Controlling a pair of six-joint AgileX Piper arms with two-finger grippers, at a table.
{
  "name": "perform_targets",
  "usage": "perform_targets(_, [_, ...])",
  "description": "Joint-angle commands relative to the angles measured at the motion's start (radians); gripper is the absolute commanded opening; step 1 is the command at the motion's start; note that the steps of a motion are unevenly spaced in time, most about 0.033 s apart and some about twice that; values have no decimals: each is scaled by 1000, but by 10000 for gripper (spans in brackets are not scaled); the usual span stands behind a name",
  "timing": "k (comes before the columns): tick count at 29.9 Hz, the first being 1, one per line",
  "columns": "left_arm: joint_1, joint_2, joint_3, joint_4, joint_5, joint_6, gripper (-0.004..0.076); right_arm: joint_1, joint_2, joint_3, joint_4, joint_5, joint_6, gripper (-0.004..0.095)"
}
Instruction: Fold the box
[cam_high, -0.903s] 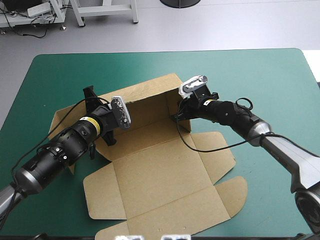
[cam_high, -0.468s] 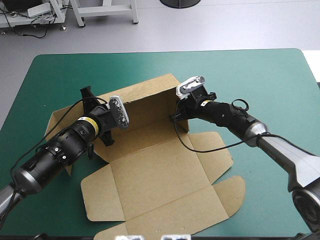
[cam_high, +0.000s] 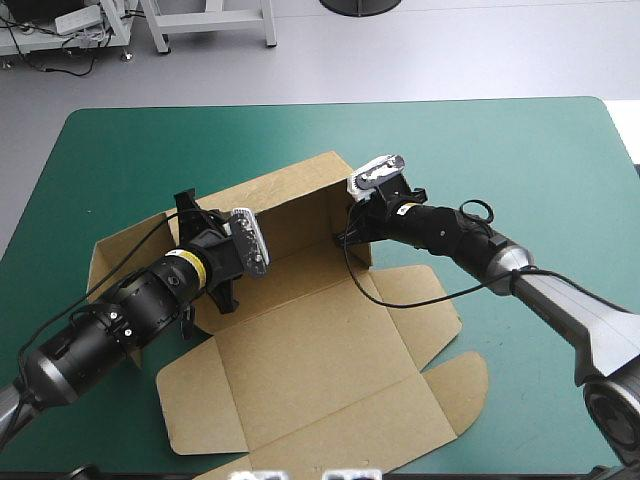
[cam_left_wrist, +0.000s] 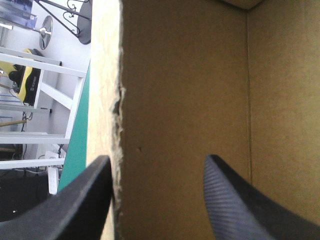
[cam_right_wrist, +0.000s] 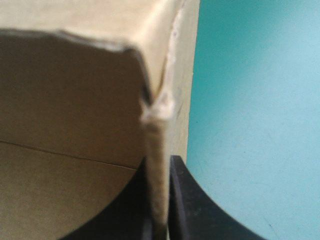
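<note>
Compared with the earlier high view, the box (cam_high: 320, 350) is lying slightly farther toward the table's left edge. The left arm is reaching deeper into it, and the right gripper (cam_right_wrist: 160, 161) is sitting a little farther left.

Nearest the robot, the lid panels (cam_high: 340, 420) are lying flat on the cover (cam_high: 520, 160), close to the near edge. The floor panel is lying flat just beyond them.

At the box's left end, the left gripper (cam_left_wrist: 157, 158) is standing with its fingers spread. It is straddling the free edge of the back wall (cam_left_wrist: 185, 90), one finger outside and one inside. Neither finger is visibly pressing the board.

At the right end, the right gripper is pinching the right wall (cam_high: 362, 250). Its fingers are pressed almost together, with the board edge between them.

The back wall (cam_high: 290, 190) is standing upright. It is running across the table, rising toward the far right.

The relation governing the next move is judged to be this: the box's long axis is running between the two grippers, and each wall is lying directly ahead of its own gripper. Only the right wall is being held. The left gripper is the nearer one to the unsecured wall, so it probably needs to clamp before any tucking.

The cover is lying flat and bare around the box, giving ample room on the far and right sides. Less is showing at the near edge.
</note>
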Motion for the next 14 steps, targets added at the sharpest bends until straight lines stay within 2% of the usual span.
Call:
perform_targets(1, [-51,-57,-27,27,0,-10,405,1,-42,-26,10,-13,35,-14])
perform_targets(5, [-108,-104,-27,21,67,-69,401,-19,-42,-26,-4,-9,72,-14])
perform_targets(8, [-177,-144,-59,19,121,-118,344,-42,-42,-28,-4,4,88,-14])
perform_targets(10, [-224,-154,-99,23,160,-153,267,-62,-42,-36,-4,30,103,-14])
perform_targets(13, [-246,-143,-173,20,245,-192,46,-82,-42,-56,-12,51,122,-13])
perform_targets(14, [-246,-135,-199,14,287,-193,-3,-87,-42,-61,-28,60,135,-13])
